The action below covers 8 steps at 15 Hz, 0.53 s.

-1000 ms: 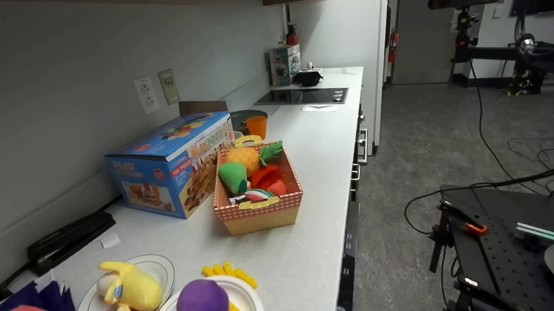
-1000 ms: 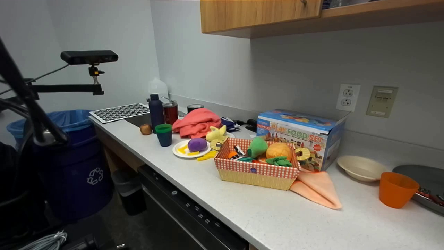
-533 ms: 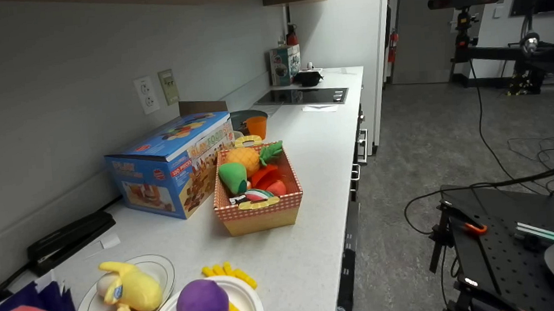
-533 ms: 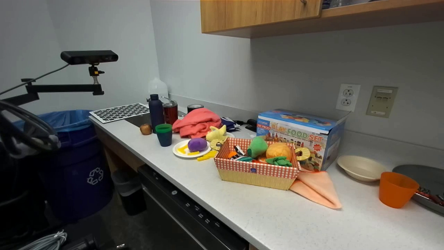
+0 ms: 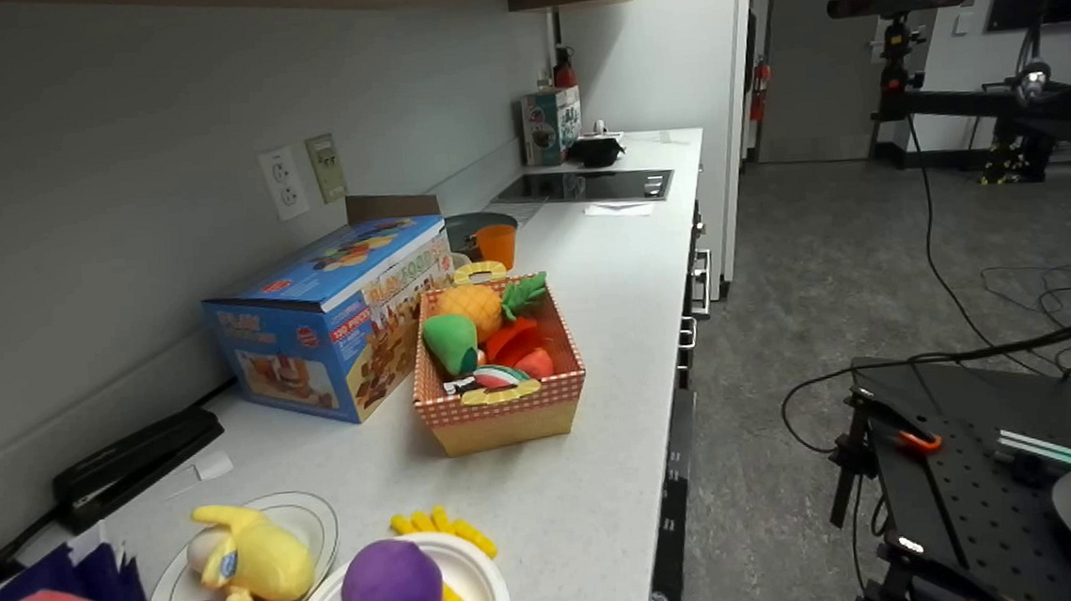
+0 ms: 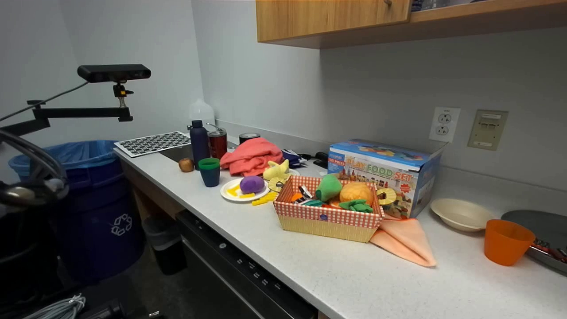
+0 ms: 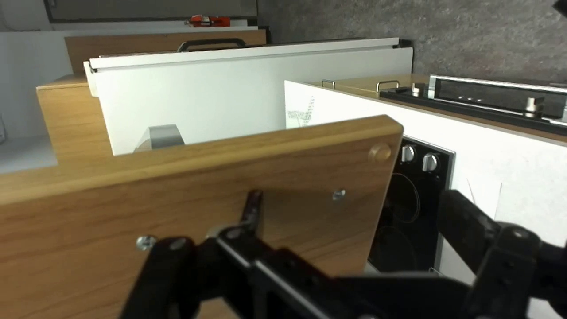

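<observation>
My end effector (image 7: 354, 199) is spread wide, gripping nothing, close to the wooden panel (image 7: 199, 199) jutting above the tabletop (image 7: 531, 177) toward its front edge. Contact is unclear; if I drift sideways, a finger (image 7: 252, 208) could snag a screw (image 7: 339, 194).

Counted one basket (image 6: 325, 227) with two yellow handles (image 5: 504, 394) on it, one pineapple (image 6: 357, 193) and one green toy (image 6: 328, 188) inside it. In an exterior view, saw one play food box (image 6: 376, 168) behind the basket, one bowl (image 6: 462, 213) and one orange cup (image 6: 507, 243) right of it, two plates (image 6: 233, 198) and one purple toy (image 6: 251, 184) left of it. Tallied one wooden panel (image 7: 199, 195) and two screws (image 7: 339, 194) in the wrist view.
</observation>
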### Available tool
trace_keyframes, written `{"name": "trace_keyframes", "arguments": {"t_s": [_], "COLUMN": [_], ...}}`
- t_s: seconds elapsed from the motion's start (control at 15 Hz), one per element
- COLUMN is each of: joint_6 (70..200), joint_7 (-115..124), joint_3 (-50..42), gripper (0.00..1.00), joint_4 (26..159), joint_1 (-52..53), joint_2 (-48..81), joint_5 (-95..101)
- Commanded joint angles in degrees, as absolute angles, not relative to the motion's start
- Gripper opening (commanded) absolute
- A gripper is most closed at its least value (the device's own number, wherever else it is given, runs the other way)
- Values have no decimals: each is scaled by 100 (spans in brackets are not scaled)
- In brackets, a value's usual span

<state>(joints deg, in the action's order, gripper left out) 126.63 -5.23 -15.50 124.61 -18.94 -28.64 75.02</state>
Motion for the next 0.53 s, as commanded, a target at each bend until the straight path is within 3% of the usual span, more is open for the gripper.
{"name": "trace_keyframes", "arguments": {"t_s": [0.0,0.47], "joint_6": [12504,12380], "joint_7": [-568,-634], "joint_3": [-1799,-1985], "gripper": [100,100], "joint_4": [12323,12224], "joint_1": [-1925,-1805], "joint_2": [-2817,-2915], "joint_5": [7886,7853]}}
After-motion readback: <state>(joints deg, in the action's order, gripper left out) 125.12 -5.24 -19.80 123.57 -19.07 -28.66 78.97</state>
